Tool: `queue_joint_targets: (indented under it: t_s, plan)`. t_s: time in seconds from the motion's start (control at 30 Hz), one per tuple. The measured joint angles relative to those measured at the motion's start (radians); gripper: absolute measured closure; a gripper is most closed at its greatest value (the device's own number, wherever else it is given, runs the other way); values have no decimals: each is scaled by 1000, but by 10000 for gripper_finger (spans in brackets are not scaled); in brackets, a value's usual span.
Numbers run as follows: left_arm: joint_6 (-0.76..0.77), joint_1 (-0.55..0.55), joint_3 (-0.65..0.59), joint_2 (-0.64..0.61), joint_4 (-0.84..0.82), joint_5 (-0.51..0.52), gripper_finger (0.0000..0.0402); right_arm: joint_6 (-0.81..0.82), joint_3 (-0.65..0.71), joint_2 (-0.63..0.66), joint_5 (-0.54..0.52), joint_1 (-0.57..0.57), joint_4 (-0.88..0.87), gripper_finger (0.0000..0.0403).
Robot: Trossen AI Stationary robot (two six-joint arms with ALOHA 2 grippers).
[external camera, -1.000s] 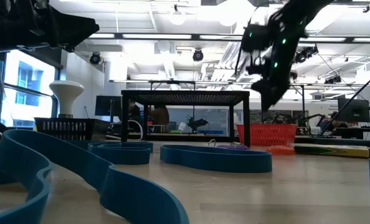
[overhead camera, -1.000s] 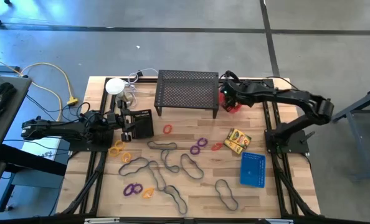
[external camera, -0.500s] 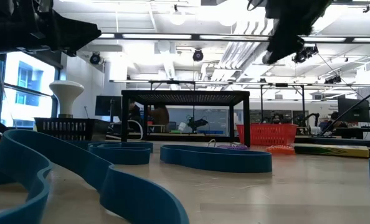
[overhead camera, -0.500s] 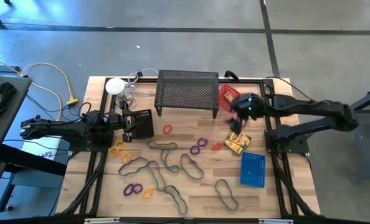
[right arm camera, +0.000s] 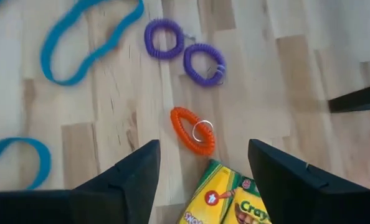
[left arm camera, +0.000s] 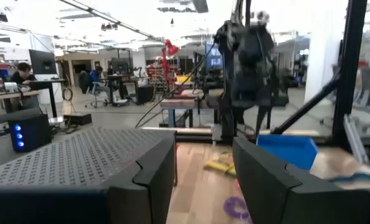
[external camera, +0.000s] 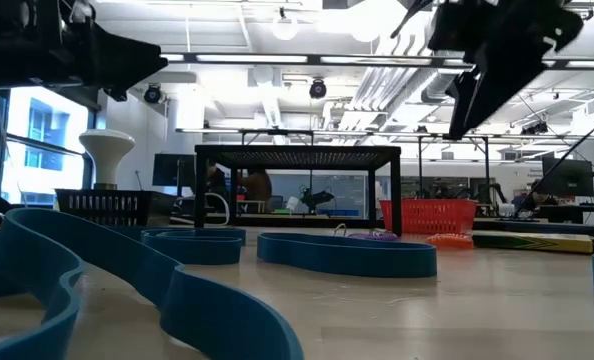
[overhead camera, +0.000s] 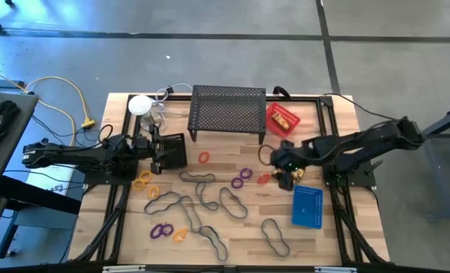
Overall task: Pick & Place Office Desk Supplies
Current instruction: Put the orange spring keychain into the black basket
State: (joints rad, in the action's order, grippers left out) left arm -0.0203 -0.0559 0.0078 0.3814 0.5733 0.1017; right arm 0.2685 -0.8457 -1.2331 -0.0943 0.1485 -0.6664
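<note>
My right gripper (overhead camera: 285, 162) (right arm camera: 203, 168) hangs open, pointing down over the near-left end of the yellow crayon box (overhead camera: 290, 174) (right arm camera: 227, 198) and an orange ring (right arm camera: 193, 130). Neither is touched. Two purple rings (right arm camera: 185, 53) lie just beyond on the wood. The red mesh tray (overhead camera: 282, 118) (external camera: 427, 215) stands on the table right of the stand. The blue tray (overhead camera: 308, 206) lies flat near the right edge. My left gripper (overhead camera: 158, 154) (left arm camera: 203, 180) is open above the black mesh tray (overhead camera: 174, 152) (left arm camera: 66, 162). Several blue loops (overhead camera: 210, 201) lie spread over the near half. My left gripper is well above the black tray, and the mesh top of the stand shows beside one finger (left arm camera: 155, 177). Nothing sits between the fingers.
A large black perforated stand (overhead camera: 227, 110) (external camera: 297, 190) occupies the far middle. A white round-topped glass object (overhead camera: 140, 105) stands at the far left. Yellow and purple rings (overhead camera: 153, 186) lie near the left arm. Bare wood shows between the stand and the loops.
My right gripper has swung away from the red tray by the stand, toward the table's near edge, and now hangs over the crayon box. The red tray stays on the table.
</note>
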Motion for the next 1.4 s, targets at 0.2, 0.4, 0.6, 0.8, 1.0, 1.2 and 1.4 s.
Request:
queue_joint_targets:
  t_s: [0.2,0.4,0.6,0.8,1.0,1.2,1.4]
  plan:
    - [38,1,0,11,37,-17,246,46,0,-140,-11,32,48,185]
    - [138,26,96,126,-55,-150,246,100,0,-274,-10,32,73,192]
    - [66,59,174,239,-113,-104,246,175,0,-376,-23,31,138,198]
    - [75,60,176,284,-162,-104,246,223,-4,-445,-81,42,170,198]
    - [147,89,177,291,-222,-109,246,257,-5,-486,-109,41,177,199]
    - [204,160,177,291,-237,-110,246,271,-2,-486,-146,41,206,241]
    - [153,215,179,291,-231,-86,246,271,-1,-488,-184,41,209,340]
